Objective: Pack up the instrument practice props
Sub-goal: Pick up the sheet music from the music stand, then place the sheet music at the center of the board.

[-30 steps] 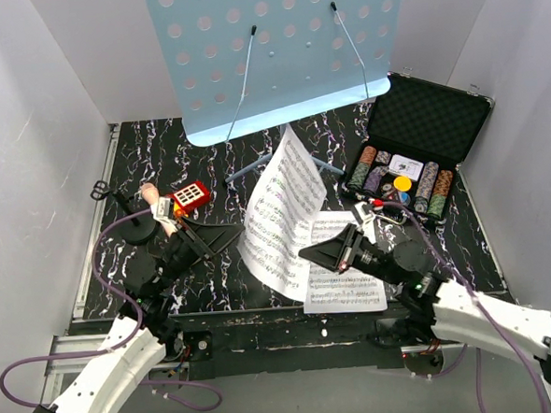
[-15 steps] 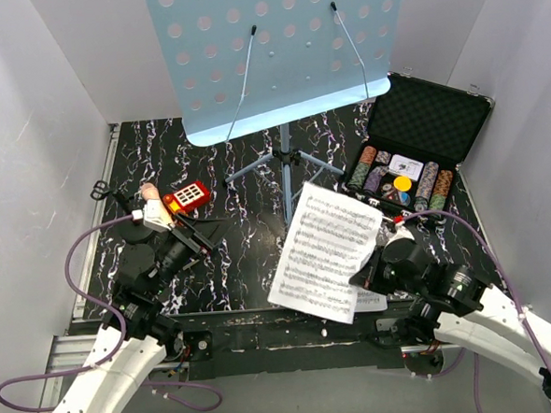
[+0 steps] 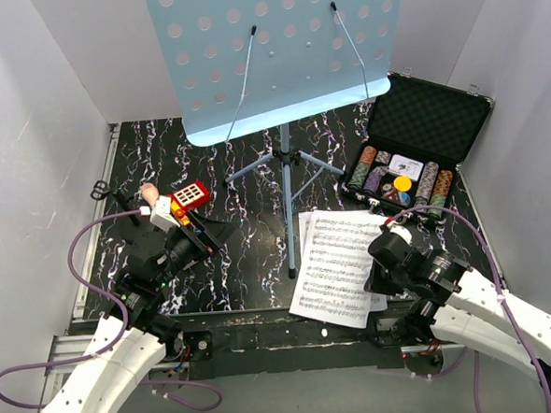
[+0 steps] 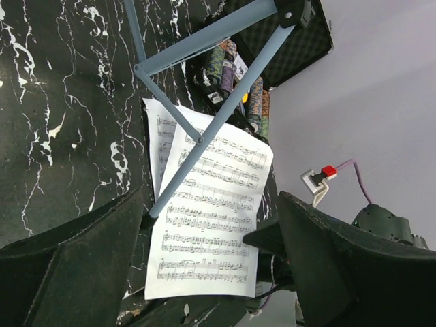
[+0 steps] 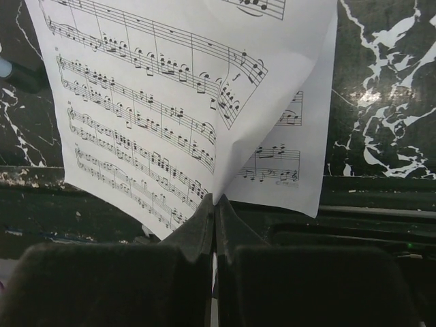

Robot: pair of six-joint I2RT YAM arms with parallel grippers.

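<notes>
The table [image 3: 160, 157] is viewed steeply from above, behind the bases. The sheets [image 3: 335, 268], shared by all views, are framed distantly by the left wrist, closely by the right

Against the view one second earlier, we see the white printed sheet-music page [image 3: 340, 263], pinched in the right end effector [image 5: 213, 204], lowered from an upright curl to lie over the second page [image 5: 294, 158] at the near edge of the black marble-patterned table [image 3: 246, 264]. The left end effector [image 4: 210, 199] now gapes wider.

poker-chip case [image 3: 429, 117]: open, back right | red keypad [image 3: 190, 195]: left side
</notes>
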